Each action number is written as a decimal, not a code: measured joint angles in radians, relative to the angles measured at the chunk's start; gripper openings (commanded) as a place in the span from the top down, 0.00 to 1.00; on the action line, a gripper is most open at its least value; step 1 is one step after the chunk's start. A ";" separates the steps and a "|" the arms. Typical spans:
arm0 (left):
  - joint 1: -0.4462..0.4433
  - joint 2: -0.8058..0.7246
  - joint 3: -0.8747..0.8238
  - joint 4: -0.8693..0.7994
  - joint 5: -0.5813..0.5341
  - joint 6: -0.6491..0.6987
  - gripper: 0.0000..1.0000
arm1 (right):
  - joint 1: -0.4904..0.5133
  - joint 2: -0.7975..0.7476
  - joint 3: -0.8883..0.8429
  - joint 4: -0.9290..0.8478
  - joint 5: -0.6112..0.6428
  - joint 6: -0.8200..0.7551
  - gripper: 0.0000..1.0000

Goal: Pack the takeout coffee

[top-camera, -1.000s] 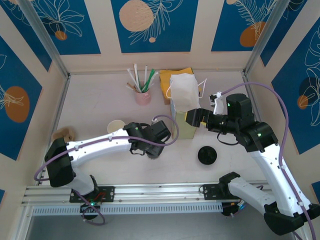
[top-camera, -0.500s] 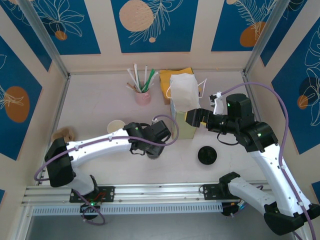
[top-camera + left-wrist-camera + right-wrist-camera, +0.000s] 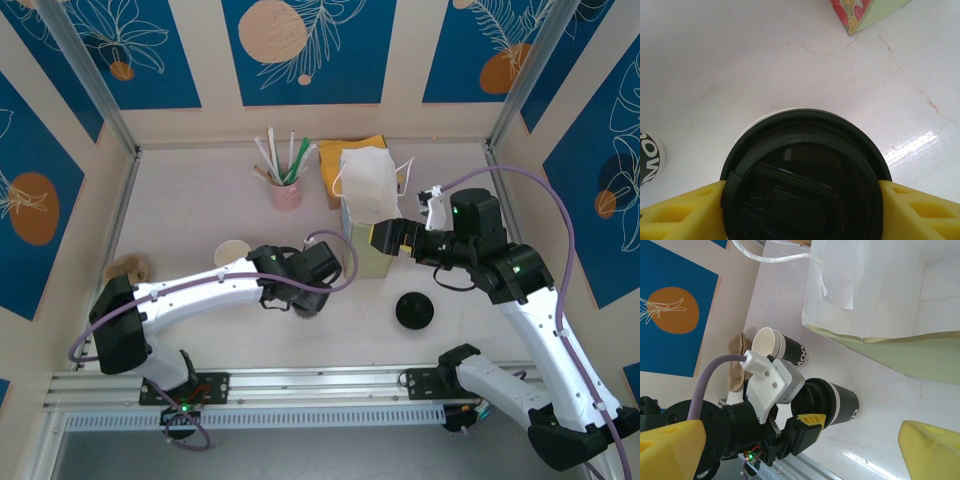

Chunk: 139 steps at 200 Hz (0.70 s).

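Left pincer (image 3: 802, 195) pinches the takeout coffee (image 3: 842, 402) by its lid (image 3: 805, 150); thin, crushable paper probably wants gentle pressure near the stiff rim.

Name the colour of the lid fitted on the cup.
Black lid, clearest in the left wrist view.

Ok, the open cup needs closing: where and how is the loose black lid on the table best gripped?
Probably by its outer rim, fingers straddling it from straight above. The black lid lies flat on the table, round and low, with bare space around it, so no side approach offers a face to pinch.
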 measured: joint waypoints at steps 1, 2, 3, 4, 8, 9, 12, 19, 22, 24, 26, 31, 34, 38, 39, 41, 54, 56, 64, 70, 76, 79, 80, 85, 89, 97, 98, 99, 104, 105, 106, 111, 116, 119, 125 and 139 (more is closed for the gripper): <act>0.000 0.000 0.000 0.000 0.000 0.000 0.30 | 0.000 0.000 0.000 0.000 0.000 0.000 0.01; 0.000 0.000 0.000 0.000 0.000 0.000 0.30 | 0.000 0.000 0.000 0.000 0.000 0.000 0.01; 0.000 0.000 0.000 0.000 0.000 -0.001 0.30 | 0.000 0.000 0.000 0.000 0.000 0.000 0.01; 0.000 0.000 0.000 0.000 0.000 -0.001 0.30 | 0.000 0.000 0.000 0.000 0.000 0.000 0.01; 0.000 0.000 0.000 0.000 -0.001 0.000 0.28 | 0.000 0.000 0.000 0.000 0.000 0.000 0.01; 0.000 0.000 0.000 0.000 -0.001 -0.001 0.28 | 0.000 0.000 0.000 0.000 0.000 0.000 0.01; 0.000 0.000 0.000 0.000 -0.002 -0.003 0.28 | 0.000 0.000 0.000 0.000 0.000 0.000 0.01; 0.000 0.000 0.000 -0.001 -0.002 -0.003 0.27 | 0.000 0.000 0.000 0.000 0.000 0.000 0.01; 0.000 0.000 0.000 -0.002 -0.003 -0.004 0.27 | 0.000 0.000 0.000 0.000 0.000 0.000 0.01; 0.000 0.000 0.000 -0.002 -0.002 -0.005 0.27 | 0.000 0.000 0.000 0.000 0.000 0.000 0.01; 0.000 0.000 0.000 -0.002 -0.003 -0.004 0.26 | 0.000 0.000 0.000 0.000 0.000 0.000 0.01; 0.000 0.000 0.000 -0.003 -0.003 -0.005 0.25 | 0.000 0.000 0.000 0.000 0.000 0.000 0.01; 0.000 0.000 0.000 -0.003 -0.003 -0.003 0.25 | 0.000 0.000 0.000 0.000 0.000 0.000 0.01; 0.000 0.000 0.000 -0.004 -0.003 -0.006 0.25 | 0.000 0.000 0.000 0.000 0.000 0.000 0.01; 0.000 -0.001 0.000 -0.004 -0.003 -0.005 0.25 | 0.000 0.000 0.000 0.000 0.000 0.000 0.01; 0.000 -0.001 0.000 -0.004 -0.003 -0.004 0.25 | 0.000 0.000 0.000 0.000 0.000 0.000 0.01; 0.000 -0.004 0.000 -0.007 -0.003 -0.006 0.25 | 0.000 0.000 0.000 0.000 0.000 0.000 0.01; 0.000 -0.005 0.000 -0.008 -0.003 -0.006 0.25 | 0.000 0.000 0.000 0.000 0.000 0.000 0.01; 0.000 -0.008 0.000 -0.012 -0.003 -0.006 0.24 | 0.000 0.000 0.000 0.000 0.000 0.000 0.01; 0.000 -0.011 0.000 -0.016 -0.003 -0.006 0.25 | 0.000 0.000 0.000 0.000 0.000 0.000 0.01; 0.000 -0.015 0.001 -0.020 -0.003 -0.006 0.24 | 0.000 0.000 0.000 -0.001 0.000 0.000 0.01; 0.000 -0.018 0.001 -0.023 -0.003 -0.006 0.24 | 0.000 0.000 0.000 -0.001 0.000 0.000 0.01; 0.000 -0.018 0.002 -0.023 -0.003 -0.006 0.24 | 0.000 0.000 0.000 -0.001 0.000 0.000 0.01; 0.000 -0.021 0.002 -0.025 -0.003 -0.006 0.23 | 0.000 0.001 0.000 -0.001 0.000 0.000 0.01; 0.000 -0.024 0.003 -0.027 -0.002 -0.006 0.23 | 0.000 0.002 0.000 -0.002 0.000 0.000 0.01; 0.000 -0.029 0.006 -0.029 -0.002 -0.006 0.25 | 0.000 0.004 0.000 -0.002 0.000 0.000 0.01; 0.000 -0.029 0.006 -0.029 -0.002 -0.006 0.25 | 0.000 0.004 0.000 -0.003 0.000 0.000 0.01; 0.000 -0.029 0.007 -0.029 -0.002 -0.006 0.25 | 0.000 0.004 0.000 -0.003 0.000 0.000 0.01; 0.000 -0.033 0.009 -0.029 -0.002 -0.005 0.25 | 0.000 0.006 0.000 -0.005 0.001 0.000 0.01; 0.000 -0.033 0.009 -0.029 -0.002 -0.005 0.25 | 0.000 0.006 0.000 -0.005 0.000 0.000 0.01; 0.000 -0.034 0.010 -0.029 -0.002 -0.005 0.25 | 0.000 0.006 0.000 -0.005 0.000 0.000 0.01; 0.000 -0.037 0.012 -0.029 -0.002 -0.004 0.25 | 0.002 0.007 0.000 -0.007 0.001 0.000 0.01; 0.000 -0.040 0.013 -0.028 -0.002 -0.004 0.25 | 0.002 0.008 0.000 -0.008 0.001 0.000 0.01; 0.000 -0.042 0.013 -0.027 -0.002 -0.004 0.25 | 0.002 0.009 0.000 -0.008 0.001 0.000 0.01; 0.000 -0.045 0.013 -0.026 -0.002 -0.004 0.27 | 0.004 0.011 0.000 -0.008 0.001 0.000 0.01; 0.000 -0.047 0.013 -0.026 -0.002 -0.003 0.27 | 0.009 0.015 0.000 -0.008 0.001 0.000 0.01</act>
